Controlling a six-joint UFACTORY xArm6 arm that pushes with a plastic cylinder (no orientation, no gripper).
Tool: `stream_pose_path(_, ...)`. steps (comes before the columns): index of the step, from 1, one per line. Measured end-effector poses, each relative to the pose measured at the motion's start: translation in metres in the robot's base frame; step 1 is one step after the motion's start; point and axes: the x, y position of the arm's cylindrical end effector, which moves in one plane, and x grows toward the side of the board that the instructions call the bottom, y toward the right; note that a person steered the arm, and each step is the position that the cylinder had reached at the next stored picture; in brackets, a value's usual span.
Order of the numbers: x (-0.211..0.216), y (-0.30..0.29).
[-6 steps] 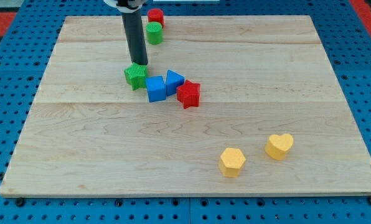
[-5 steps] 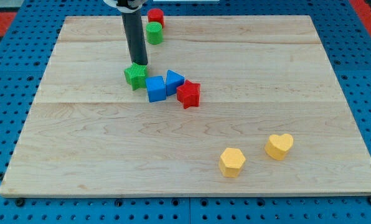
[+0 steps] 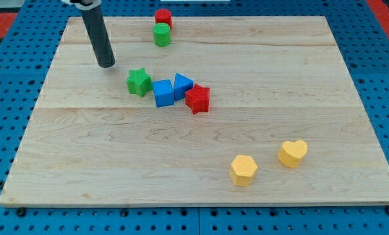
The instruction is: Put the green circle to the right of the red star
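The green circle point(image 3: 161, 34) stands near the view's top edge of the board, just below a red circle point(image 3: 163, 17). The red star point(image 3: 198, 98) sits near the middle, touching a blue triangle point(image 3: 182, 85), which is next to a blue square point(image 3: 162, 93) and a green star point(image 3: 139, 82). My tip point(image 3: 106, 65) rests on the board to the upper left of the green star, apart from it, and well to the lower left of the green circle.
A yellow hexagon point(image 3: 243, 170) and a yellow heart point(image 3: 292, 153) lie at the lower right. The wooden board point(image 3: 83, 156) is framed by a blue pegboard surface point(image 3: 5, 130).
My tip has moved left, away from the green star it was touching. The green star sits slightly further left than before. The other blocks have not moved.
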Motion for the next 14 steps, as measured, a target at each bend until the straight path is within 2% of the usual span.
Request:
stream_pose_path(1, 0.020, 0.009)
stream_pose_path(3, 0.021, 0.119)
stream_pose_path(4, 0.007, 0.105)
stream_pose_path(5, -0.050, 0.098)
stream_pose_path(6, -0.041, 0.184)
stream_pose_path(8, -0.154, 0.204)
stream_pose_path(9, -0.153, 0.195)
stream_pose_path(10, -0.153, 0.121)
stream_pose_path(11, -0.148, 0.080)
stream_pose_path(12, -0.114, 0.084)
stream_pose_path(13, -0.076, 0.138)
stream_pose_path(14, -0.021, 0.161)
